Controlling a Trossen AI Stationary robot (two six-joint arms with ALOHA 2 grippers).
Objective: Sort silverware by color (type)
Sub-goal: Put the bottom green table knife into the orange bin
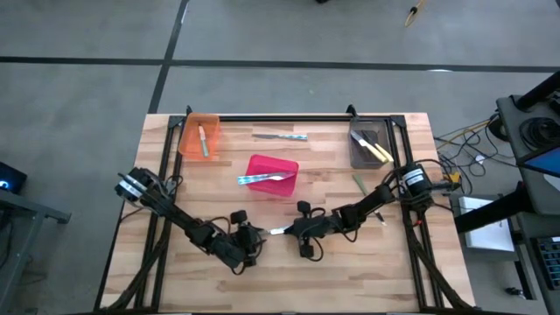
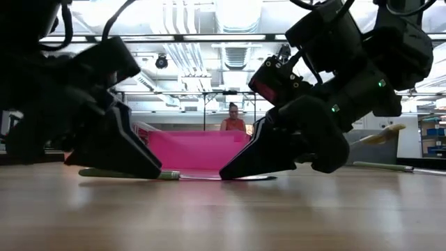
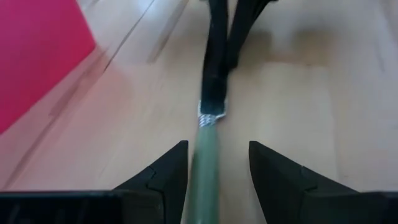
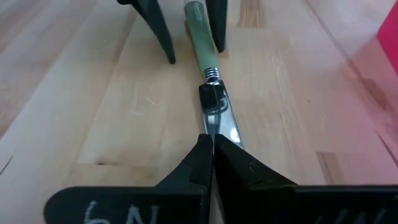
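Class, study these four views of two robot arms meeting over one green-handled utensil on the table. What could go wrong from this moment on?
1. The right claw is shut on the green-handled utensil's metal end while the open left claw straddles its handle; if both pull, it could twist or slip.
2. The two claws sit very close in the high view, so they might collide.
3. The pink bin is nearby; a swing might knock it.
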